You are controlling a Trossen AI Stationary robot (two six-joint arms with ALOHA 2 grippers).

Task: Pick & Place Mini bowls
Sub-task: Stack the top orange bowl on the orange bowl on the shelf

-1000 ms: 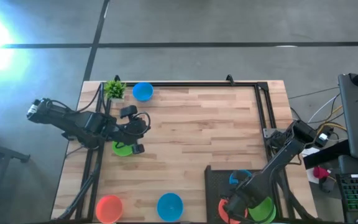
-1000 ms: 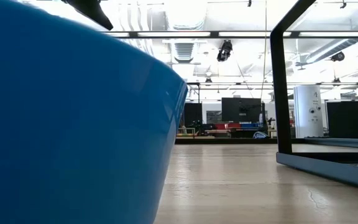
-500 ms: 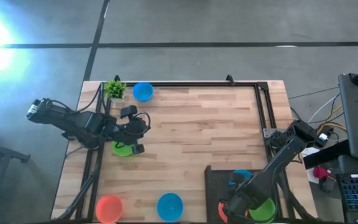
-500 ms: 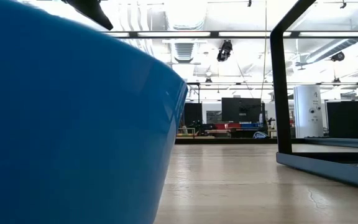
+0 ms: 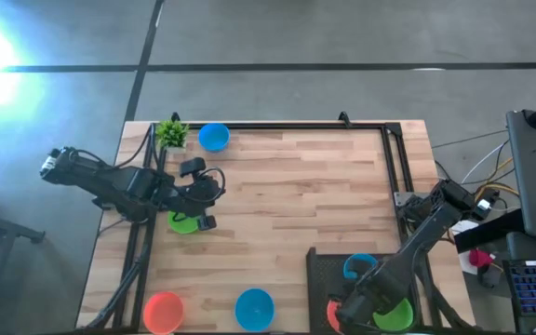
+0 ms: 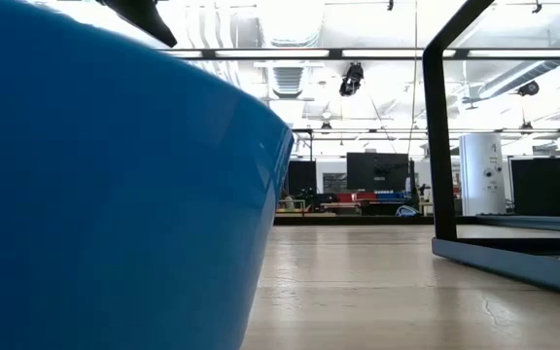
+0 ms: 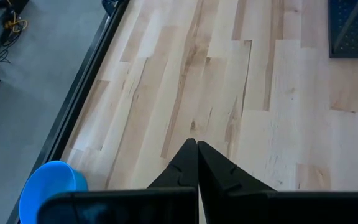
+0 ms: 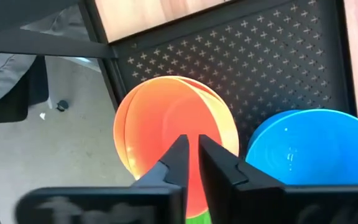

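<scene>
Small round shallow plastic mini bowls lie scattered on the pale wooden table (image 5: 287,195): a blue one (image 5: 213,137) at the far edge beside a small green potted plant (image 5: 170,133), a green one (image 5: 183,221) on the left side, an orange one (image 5: 164,312) and another blue one (image 5: 254,308) at the near edge. On the black perforated metal tray (image 5: 324,265) at the near right sit a blue bowl (image 5: 356,268), an orange bowl (image 8: 166,130) and a green bowl (image 5: 394,314). The right gripper (image 8: 191,155) hangs over that tray, fingers almost together with a thin gap, pointing into the orange bowl and gripping nothing. The left gripper (image 7: 197,163) is closed and empty, poised beside the green bowl on the table. Only the right wrist view shows that the orange bowl is two stacked rims; the low view is mostly filled by the near blue bowl's wall.
</scene>
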